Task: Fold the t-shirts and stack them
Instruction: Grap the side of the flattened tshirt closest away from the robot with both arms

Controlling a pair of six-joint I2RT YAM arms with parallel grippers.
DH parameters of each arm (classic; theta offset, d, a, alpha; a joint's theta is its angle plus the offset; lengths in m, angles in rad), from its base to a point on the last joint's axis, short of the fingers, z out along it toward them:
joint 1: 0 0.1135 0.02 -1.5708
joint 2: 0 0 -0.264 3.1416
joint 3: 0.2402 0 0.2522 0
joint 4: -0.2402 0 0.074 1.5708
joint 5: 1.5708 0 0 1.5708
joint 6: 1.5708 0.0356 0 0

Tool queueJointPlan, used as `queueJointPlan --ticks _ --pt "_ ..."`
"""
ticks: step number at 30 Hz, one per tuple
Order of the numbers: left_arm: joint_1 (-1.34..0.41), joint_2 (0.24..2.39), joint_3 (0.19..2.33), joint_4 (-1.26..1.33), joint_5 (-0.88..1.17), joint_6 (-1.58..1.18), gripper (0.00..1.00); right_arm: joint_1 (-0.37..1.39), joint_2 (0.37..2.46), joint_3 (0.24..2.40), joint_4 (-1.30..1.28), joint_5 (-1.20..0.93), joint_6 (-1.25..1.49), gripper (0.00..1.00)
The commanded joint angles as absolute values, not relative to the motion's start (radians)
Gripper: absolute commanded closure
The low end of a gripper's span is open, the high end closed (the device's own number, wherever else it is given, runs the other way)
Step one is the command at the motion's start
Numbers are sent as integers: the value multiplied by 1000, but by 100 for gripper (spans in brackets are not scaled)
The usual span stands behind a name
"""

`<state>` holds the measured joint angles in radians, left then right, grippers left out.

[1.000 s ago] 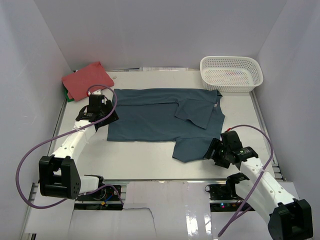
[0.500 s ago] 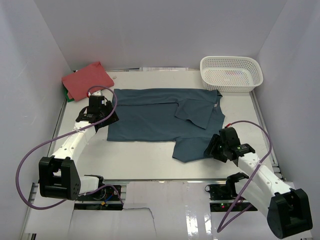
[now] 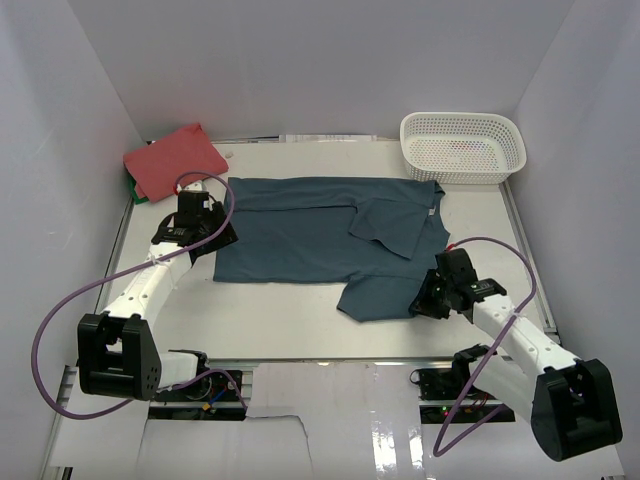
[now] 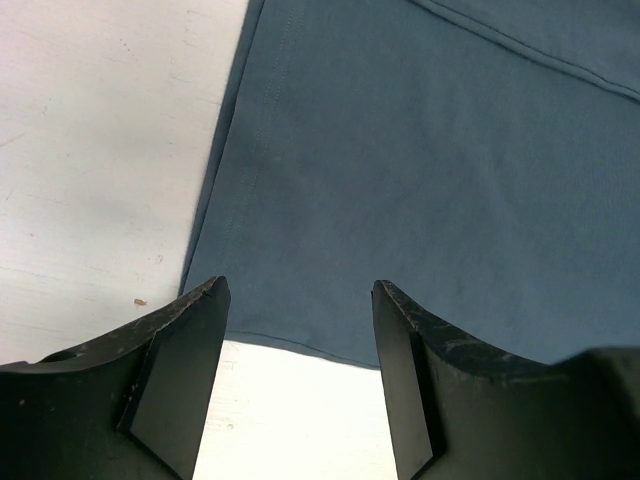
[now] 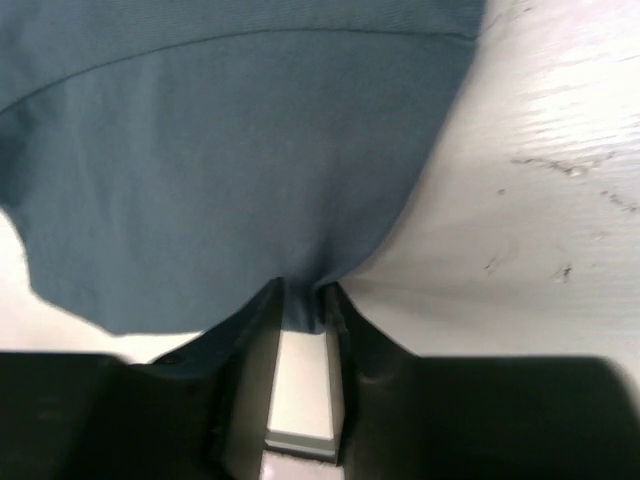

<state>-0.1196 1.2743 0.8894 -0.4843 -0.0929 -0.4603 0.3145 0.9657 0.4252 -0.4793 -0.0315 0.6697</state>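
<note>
The teal shirt (image 3: 300,235) lies spread flat across the middle of the table (image 3: 280,325). One flap is folded over its right half, and a lobe of cloth sticks out toward the near edge on the right. The red shirt (image 3: 175,160) sits folded in the far left corner, close to the teal one. The basket (image 3: 462,172) stands in the far right corner, just beyond the teal shirt's far right end.

The right gripper (image 3: 425,300) is low at the right side of that near lobe. In the right wrist view, its fingers (image 5: 258,330) are drawn close together with a small bunch of the teal shirt's edge pinched between them, and the cloth puckers toward the grip.

The left gripper (image 3: 205,225) is at the shirt's left edge. In the left wrist view, its fingers (image 4: 185,350) stand wide apart above the near left corner of the cloth, with nothing between them but the hem and bare table.
</note>
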Motion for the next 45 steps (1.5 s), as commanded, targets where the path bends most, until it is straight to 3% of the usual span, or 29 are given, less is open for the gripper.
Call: queueJointPlan --ticks 1,10,19,25,31,38,43,45 --pt "-115 1232 879 -459 -90 -453 30 311 946 517 -531 -126 699 68" --pt "-115 1236 874 -454 -78 -451 30 253 1012 687 -528 -296 755 62" --pt "-115 1239 873 -451 -72 -446 30 114 1280 706 -240 -518 776 65" --pt "-115 1238 873 -451 -75 -442 31 100 1315 847 -302 -425 602 63" --pt "-114 1235 873 -449 -72 -442 31 113 1186 931 -556 -307 427 53" --pt "-115 1241 874 -448 -67 -439 31 280 1129 735 -724 -333 336 45" --pt "-115 1239 873 -446 -67 -439 31 399 1071 678 -755 -235 347 25" --pt "-115 1239 871 -446 -69 -437 31 414 1065 680 -778 -209 342 24"
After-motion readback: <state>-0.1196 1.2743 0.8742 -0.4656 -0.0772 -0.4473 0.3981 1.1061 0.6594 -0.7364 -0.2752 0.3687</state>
